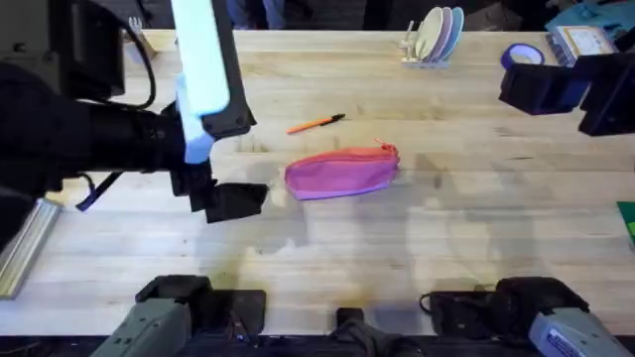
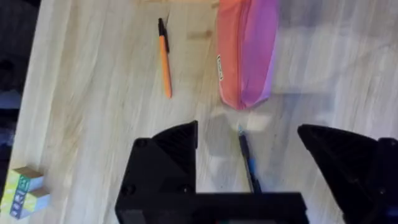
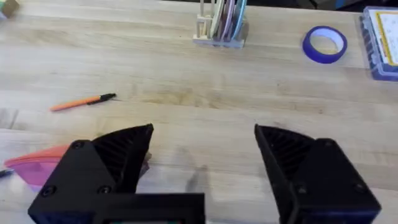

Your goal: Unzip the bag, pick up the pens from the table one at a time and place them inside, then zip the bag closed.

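Observation:
The pink bag [image 1: 342, 171] lies mid-table with its zipper shut and the pull tab at its right end. Behind it rests the orange pen [image 1: 316, 123]. My left gripper [image 1: 236, 199] hangs well above the table just left of the bag. In the left wrist view it [image 2: 249, 134] is open, and the dark pen [image 2: 250, 171] lies on the table between its fingers, pointing at the bag's end [image 2: 245, 53]. The orange pen [image 2: 165, 59] lies off to one side. My right gripper [image 3: 204, 134] is open and empty, raised over the table's far right, with the orange pen [image 3: 84, 101] and the bag [image 3: 37, 165] beyond it.
A dish rack with plates [image 1: 435, 40] and a blue tape roll [image 1: 523, 55] stand at the back right, next to a box [image 3: 380, 37]. A metal bar [image 1: 25, 248] lies at the left edge. A small coloured block [image 2: 22, 190] sits on the wooden table [image 1: 446, 238].

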You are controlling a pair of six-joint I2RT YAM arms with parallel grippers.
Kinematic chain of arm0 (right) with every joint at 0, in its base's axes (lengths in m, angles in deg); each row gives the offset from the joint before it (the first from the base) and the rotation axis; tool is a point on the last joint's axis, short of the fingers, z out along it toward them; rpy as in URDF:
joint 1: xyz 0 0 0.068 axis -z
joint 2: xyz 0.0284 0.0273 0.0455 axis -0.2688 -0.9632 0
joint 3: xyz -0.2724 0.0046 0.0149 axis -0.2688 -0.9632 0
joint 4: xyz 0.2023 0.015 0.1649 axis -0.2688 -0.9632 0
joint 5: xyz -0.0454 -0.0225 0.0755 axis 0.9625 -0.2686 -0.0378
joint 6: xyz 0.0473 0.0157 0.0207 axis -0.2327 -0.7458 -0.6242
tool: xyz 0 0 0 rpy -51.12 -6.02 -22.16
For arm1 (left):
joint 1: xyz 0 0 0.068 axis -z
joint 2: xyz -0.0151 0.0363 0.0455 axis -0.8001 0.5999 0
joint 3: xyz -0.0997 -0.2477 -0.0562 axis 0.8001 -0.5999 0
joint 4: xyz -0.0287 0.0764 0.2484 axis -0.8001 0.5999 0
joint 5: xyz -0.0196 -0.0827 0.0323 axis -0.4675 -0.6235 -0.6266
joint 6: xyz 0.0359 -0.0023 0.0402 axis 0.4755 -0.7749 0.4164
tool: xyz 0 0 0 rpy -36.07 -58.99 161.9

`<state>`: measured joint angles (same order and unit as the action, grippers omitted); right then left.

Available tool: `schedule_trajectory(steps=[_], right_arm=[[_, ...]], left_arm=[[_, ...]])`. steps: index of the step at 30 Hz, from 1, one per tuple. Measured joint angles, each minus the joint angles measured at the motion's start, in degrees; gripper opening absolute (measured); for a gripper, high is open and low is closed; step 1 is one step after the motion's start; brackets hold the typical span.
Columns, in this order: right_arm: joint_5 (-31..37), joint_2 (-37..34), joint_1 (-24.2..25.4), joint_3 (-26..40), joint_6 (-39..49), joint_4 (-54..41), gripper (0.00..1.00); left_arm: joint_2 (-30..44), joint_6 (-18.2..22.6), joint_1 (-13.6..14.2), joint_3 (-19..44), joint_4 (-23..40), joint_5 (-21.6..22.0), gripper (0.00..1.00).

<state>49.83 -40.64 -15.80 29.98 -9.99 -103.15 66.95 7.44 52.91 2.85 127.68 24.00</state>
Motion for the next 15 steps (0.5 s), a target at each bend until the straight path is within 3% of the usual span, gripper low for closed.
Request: schedule_trajectory(steps=[15], right_arm=[[0.0,0.0,0.0,0.0,0.2,0.0,0.998]], left_arm=[[14.8,0.6,0.0,0.0,-0.4,-5.2,0.993]])
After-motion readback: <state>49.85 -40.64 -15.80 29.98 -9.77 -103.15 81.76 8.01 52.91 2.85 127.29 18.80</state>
